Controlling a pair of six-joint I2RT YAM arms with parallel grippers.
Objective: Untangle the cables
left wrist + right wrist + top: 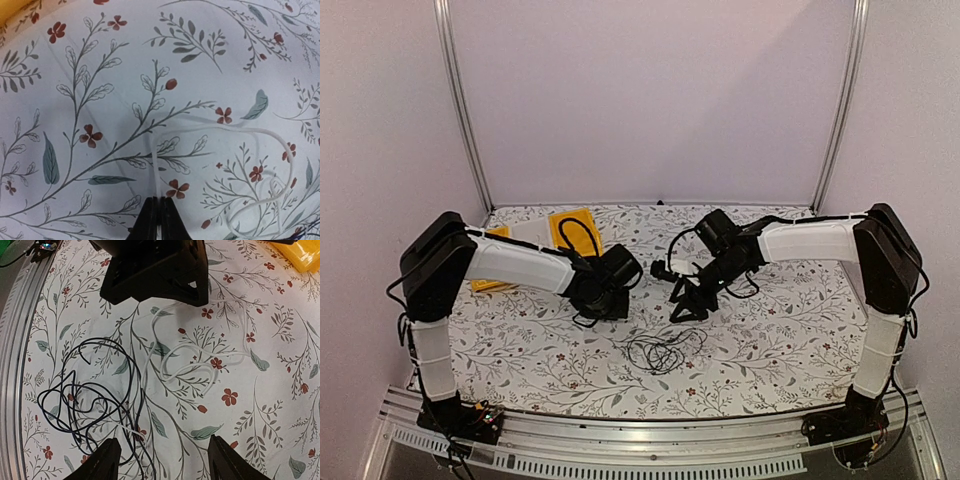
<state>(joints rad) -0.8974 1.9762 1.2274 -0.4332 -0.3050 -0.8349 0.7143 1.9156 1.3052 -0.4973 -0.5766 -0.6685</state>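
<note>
Top external view puts the black cables (663, 352) in a loose tangle on the bench (520, 350), on the near-edge side of both arms. My right tool (688, 308) hangs just beyond the tangle and is the nearer one. My left tool (595, 315) sits beyond the tangle and further to its left.

On the right wrist camera, the right tool's fingers (107, 462) stand spread with nothing held. The tangle lies to one side of the gap, just beside that finger.

A white cable (195, 365) threads out of the tangle and runs away toward the left tool. On the left wrist camera, that tool's fingers are pressed together with the white strand emerging between them, so I judge it clamped on that cable.

I reckon the coming pull follows that line, directly away from the tangle.
</note>
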